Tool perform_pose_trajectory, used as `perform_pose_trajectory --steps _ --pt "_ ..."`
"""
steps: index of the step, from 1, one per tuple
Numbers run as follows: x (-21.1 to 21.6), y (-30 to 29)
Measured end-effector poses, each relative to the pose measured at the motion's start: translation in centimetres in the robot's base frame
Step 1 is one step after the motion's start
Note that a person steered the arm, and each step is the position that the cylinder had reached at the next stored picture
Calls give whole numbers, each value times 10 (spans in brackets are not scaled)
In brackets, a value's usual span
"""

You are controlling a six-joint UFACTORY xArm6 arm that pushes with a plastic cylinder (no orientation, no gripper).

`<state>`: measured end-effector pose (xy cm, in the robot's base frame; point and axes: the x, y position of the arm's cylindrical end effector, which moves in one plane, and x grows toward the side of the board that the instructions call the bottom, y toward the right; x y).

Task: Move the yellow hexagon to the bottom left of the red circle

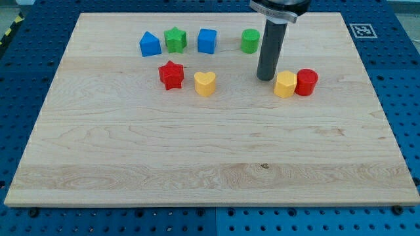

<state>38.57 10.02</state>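
Observation:
The yellow hexagon (285, 84) lies on the wooden board right of centre, touching the left side of the red circle (306, 82). My tip (266, 78) stands just to the upper left of the yellow hexagon, very close to it, with a small gap showing. The dark rod rises from the tip to the view's top.
A green circle (250, 40) sits just left of the rod. A blue cube (207, 40), a green star (174, 39) and a blue house-shaped block (149, 44) line the top. A red star (171, 75) and a yellow heart (205, 84) lie left of centre.

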Motion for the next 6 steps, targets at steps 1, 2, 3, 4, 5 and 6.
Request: perform_pose_trajectory --steps 1,2,3,4,5,6 --pt "0 9" --pt "0 22" --pt "1 26" --pt "12 26" --pt "37 26" --pt "57 26"
